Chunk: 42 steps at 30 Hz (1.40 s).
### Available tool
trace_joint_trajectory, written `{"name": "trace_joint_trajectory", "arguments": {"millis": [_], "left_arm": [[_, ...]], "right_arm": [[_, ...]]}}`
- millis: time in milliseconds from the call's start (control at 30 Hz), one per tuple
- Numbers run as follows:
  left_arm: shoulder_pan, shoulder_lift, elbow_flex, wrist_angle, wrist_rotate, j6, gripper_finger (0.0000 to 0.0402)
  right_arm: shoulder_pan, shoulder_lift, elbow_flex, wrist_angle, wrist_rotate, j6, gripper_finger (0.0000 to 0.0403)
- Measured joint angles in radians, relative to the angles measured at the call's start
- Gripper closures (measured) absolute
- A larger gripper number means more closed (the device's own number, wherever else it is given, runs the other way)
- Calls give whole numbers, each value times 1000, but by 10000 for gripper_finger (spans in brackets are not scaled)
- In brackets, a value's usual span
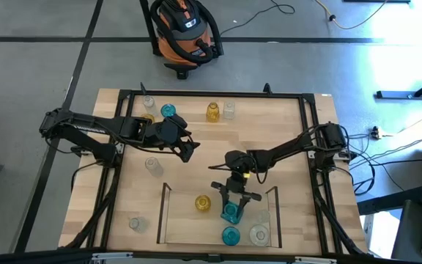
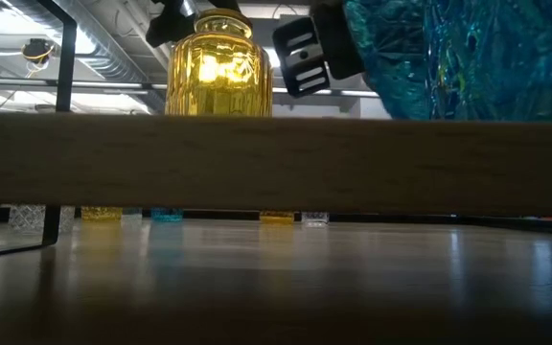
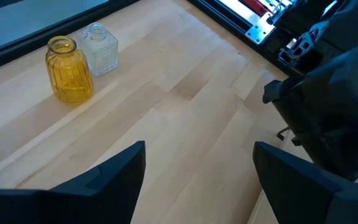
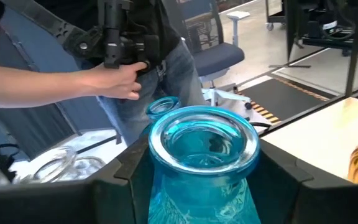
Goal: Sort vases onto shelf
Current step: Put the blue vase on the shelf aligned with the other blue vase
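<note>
The right gripper (image 1: 230,205) stands over the rail-bounded light-wood shelf (image 1: 168,233) near the table's front edge, its two dark fingers (image 4: 124,171) set on either side of a teal-blue translucent glass vase with a thick round rim (image 4: 204,163). In the right wrist view the vase fills the space between the fingers, each of which lies against its flank just below the rim, so the pincer is closed onto the glass and holds it upright. From above, this vase (image 1: 230,213) sits in the shelf's middle, with a ribbed amber-yellow glass vase (image 1: 203,202) just beside it toward the left rail, a second teal-blue round vase (image 1: 230,235) closer to the shelf's front edge, and a clear round glass vase (image 1: 258,235) near the right rail. The low view shows the amber vase (image 2: 218,70) and the gripped teal one (image 2: 468,57) standing on the shelf board.

The left gripper (image 1: 187,147) hangs over bare wood in the table's middle, fingers (image 3: 101,180) spread wide apart with nothing between them. Its wrist view looks toward another amber ribbed vase (image 3: 71,70) and a clear squarish glass vase (image 3: 100,48), touching or nearly so, by the table's rear edge.

A person's hand (image 4: 114,81) shows beyond the table in the right wrist view.
</note>
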Motion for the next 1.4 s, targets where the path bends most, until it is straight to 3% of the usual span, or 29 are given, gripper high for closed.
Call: {"name": "trace_joint_trajectory", "arguments": {"millis": [200, 867, 1400], "left_arm": [[0, 0, 0, 0, 0, 0, 113], [0, 0, 0, 0, 0, 0, 113], [0, 0, 0, 0, 0, 0, 113]], "right_arm": [[0, 0, 0, 8, 56, -23, 189], [0, -1, 1, 1, 93, -45, 184], [-1, 1, -1, 31, 36, -51, 184]]}}
